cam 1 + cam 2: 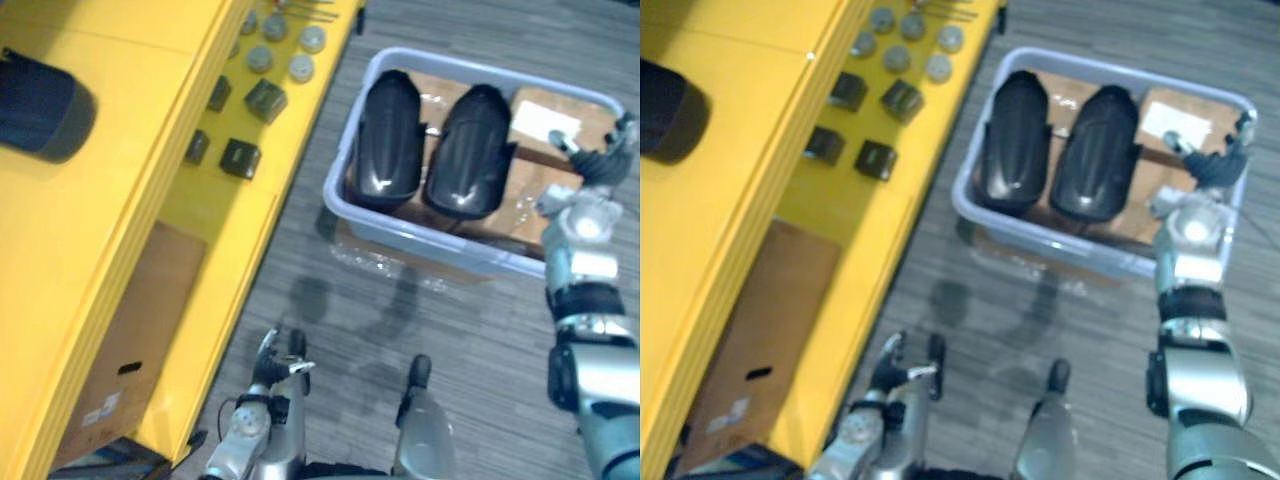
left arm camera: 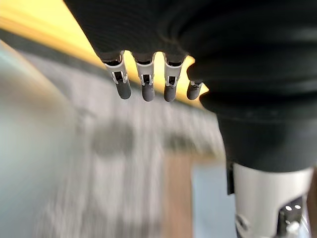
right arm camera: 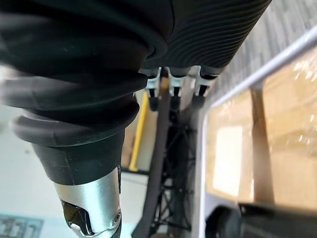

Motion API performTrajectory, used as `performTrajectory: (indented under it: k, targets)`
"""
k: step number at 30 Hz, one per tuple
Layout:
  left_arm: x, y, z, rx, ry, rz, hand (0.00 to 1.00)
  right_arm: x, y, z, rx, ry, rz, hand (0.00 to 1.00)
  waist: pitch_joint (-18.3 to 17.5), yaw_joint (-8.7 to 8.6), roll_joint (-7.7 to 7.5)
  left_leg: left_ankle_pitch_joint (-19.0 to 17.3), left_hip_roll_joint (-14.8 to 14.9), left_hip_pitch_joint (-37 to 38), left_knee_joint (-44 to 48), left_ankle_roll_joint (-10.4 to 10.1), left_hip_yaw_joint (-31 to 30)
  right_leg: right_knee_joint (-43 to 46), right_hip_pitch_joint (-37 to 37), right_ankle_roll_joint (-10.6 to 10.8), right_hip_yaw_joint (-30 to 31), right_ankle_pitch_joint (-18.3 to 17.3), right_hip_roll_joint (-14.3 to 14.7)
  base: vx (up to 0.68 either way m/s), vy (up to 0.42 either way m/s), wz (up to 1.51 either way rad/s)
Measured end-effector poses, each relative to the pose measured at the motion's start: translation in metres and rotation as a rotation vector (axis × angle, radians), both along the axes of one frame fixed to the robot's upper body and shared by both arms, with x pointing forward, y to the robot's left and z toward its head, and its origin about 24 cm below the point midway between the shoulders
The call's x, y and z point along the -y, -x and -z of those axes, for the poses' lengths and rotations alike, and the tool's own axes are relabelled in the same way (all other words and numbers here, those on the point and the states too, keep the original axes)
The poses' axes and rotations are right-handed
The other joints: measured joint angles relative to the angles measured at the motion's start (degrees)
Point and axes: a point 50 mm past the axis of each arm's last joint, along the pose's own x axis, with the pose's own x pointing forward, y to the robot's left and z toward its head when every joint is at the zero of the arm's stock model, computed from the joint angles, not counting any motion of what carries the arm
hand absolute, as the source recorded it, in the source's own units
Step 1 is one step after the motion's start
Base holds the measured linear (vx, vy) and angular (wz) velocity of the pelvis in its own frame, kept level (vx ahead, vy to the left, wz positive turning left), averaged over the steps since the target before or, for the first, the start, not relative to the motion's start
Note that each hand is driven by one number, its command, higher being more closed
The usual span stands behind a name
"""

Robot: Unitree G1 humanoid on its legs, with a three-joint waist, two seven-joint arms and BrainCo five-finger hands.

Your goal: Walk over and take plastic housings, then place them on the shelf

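- Left eye view: two black plastic housings [image 1: 385, 140] lay side by side inside the grey bin [image 1: 430, 240], resting on brown cardboard [image 1: 545, 180]. The yellow shelf [image 1: 120, 190] stood just beside the bin, on the robot's left of it.
- Same view: the right hand [image 1: 598, 158] hung over the bin's right rim, clear of both housings. The left hand [image 1: 272, 365] sat low, well apart from the bin.
- Right eye view: same layout. Small dark parts [image 1: 876, 158] lay on the shelf's lower deck, near the bin.
- Left wrist view: the fingers [image 2: 147, 87] hung straight and loose, carrying nothing.
- Right wrist view: the fingers [image 3: 173, 89] looked relaxed and empty, with the bin's rim beyond them.
- Assessment: the walk-over looked complete and the pick not yet started. The next move calls for lowering the right hand onto the housing nearer to it. The glossy, rounded shell probably needs the left hand brought to the bin as support.
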Motion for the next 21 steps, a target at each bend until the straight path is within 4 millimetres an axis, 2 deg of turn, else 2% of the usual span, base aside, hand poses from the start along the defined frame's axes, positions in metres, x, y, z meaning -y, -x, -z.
performTrajectory:
  k: [1,2,4,5,6,10,14,15,21]
  targets:
    - [-0.006,0.003,0.004,-0.005,0.002,-0.036,0.0,0.007,0.001,0.002,-0.036,-0.016,0.035,0.0,0.2,0.96,0.43,0.9,-0.3,0.0,-0.9,0.0,-0.4,0.1,-0.2,0.0,-0.3,0.0,-0.2,-0.04,-0.011,0.24]
    - [-0.007,0.005,0.005,0.0,0.023,-0.061,0.0,0.016,0.004,0.004,-0.072,-0.031,0.081,0.0,0.4,1.61,1.29,1.5,-0.7,0.0,-1.6,0.1,-1.0,0.5,-0.2,0.0,-1.4,0.0,-0.6,-0.04,-0.013,0.25]
    - [-0.007,0.006,0.006,0.009,0.043,-0.08,0.0,0.025,0.008,0.003,-0.102,-0.044,0.12,0.0,0.5,2.53,2.03,2.3,-1.3,0.0,-2.7,0.3,-1.1,1.0,-0.6,0.4,-1.6,-0.3,-1.2,-0.04,0.007,0.19]
    - [-0.009,0.007,0.007,0.02,0.056,-0.103,0.0,0.029,0.008,-0.002,-0.114,-0.056,0.143,0.0,0.8,2.62,2.78,3.1,-1.7,0.0,-3.6,0.4,-1.2,1.8,-1.2,0.5,-1.7,-0.4,-1.9,-0.04,0.012,0.13]
    - [-0.009,0.007,0.007,0.019,0.065,-0.113,0.0,0.031,0.009,-0.002,-0.122,-0.06,0.153,0.0,0.9,2.65,2.92,3.4,-1.9,0.0,-3.9,0.4,-1.2,2.1,-1.5,0.7,-1.7,-0.7,-2.1,-0.04,0.014,0.14]
    - [-0.013,0.011,0.012,0.015,0.103,-0.14,0.0,0.043,0.016,0.009,-0.222,-0.078,0.209,0.0,0.9,2.61,3.99,4.9,-3.2,0.0,-5.8,0.6,-1.3,4.9,-3.4,1.2,-1.6,-2.0,-3.8,-0.03,0.016,0.09]
    - [-0.016,0.016,0.017,0.004,0.155,-0.172,0.0,0.049,0.021,0.02,-0.322,-0.072,0.25,0.0,0.9,2.7,4.37,6.1,-3.7,0.0,-7.3,0.6,-1.3,7.0,-5.0,1.1,-1.5,-3.0,-4.6,-0.02,-0.004,0.05]
    - [-0.017,0.017,0.017,0.004,0.161,-0.173,0.0,0.05,0.021,0.022,-0.35,-0.066,0.256,1.0,0.8,2.76,4.4,6.3,-3.8,0.0,-7.7,0.5,-1.4,7.5,-5.4,1.0,-1.5,-3.2,-4.7,-0.01,-0.015,0.04]
    - [-0.018,0.018,0.019,-0.001,0.19,-0.197,0.0,0.059,0.029,0.022,-0.454,-0.041,0.325,1.0,0.8,3.4,4.49,7.5,-4.2,0.1,-9.4,0.1,-2.3,9.7,-7.0,0.9,-1.8,-4.8,-5.4,-0.02,-0.029,0.09]
